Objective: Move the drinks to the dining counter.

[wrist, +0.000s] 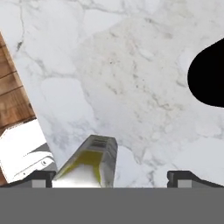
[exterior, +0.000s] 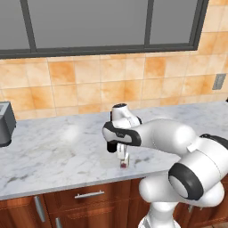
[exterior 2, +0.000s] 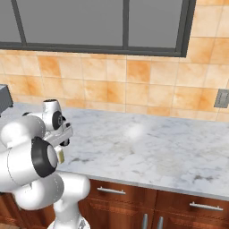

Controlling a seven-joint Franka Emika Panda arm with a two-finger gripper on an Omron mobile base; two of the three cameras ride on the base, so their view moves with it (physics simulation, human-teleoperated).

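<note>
On the marble desk, view by view
Left base: carton (exterior: 123, 161) upright near the desk (exterior: 53, 151) front edge, gripper (exterior: 122, 156) directly over it
Right base: carton (exterior 2: 60, 156) beside the arm
Hand: fingers (wrist: 186, 177) spread wide, carton (wrist: 89, 164) between them, nearer one side

No text can be read; the carton (wrist: 89, 164) bears only blurred yellow-green and red patches
</note>
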